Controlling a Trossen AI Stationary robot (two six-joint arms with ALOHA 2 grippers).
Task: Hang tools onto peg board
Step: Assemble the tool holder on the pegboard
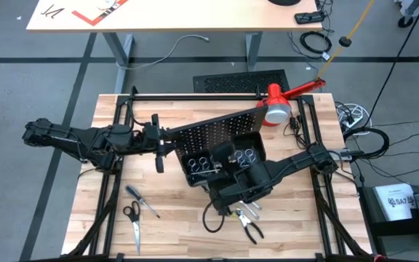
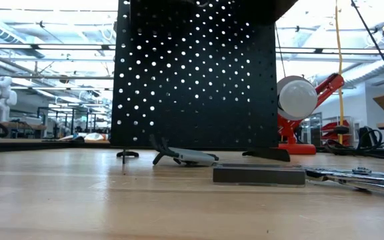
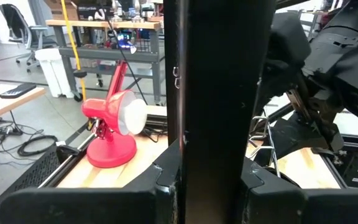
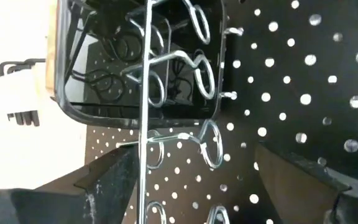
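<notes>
Peg board (image 1: 220,131) pinched edgewise by left claw (image 1: 160,142); right claw (image 4: 191,180) wide open, empty, facing bare rings (image 4: 207,140); scissors (image 1: 132,220), screwdriver (image 1: 141,200), pliers (image 1: 249,225) unhung nearby.

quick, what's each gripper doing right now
Left gripper: closed on the edge of the peg board.
Right gripper: open, holding nothing, by the peg board's silver rings.

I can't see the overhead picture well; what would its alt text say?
Seen from above, two dark robot arms meet at a black peg board in the middle of a wooden table: the left gripper clamps the board's edge, and the right gripper hovers open near its bins. Scissors, a screwdriver and pliers lie on the table; a red lamp stands behind.
</notes>
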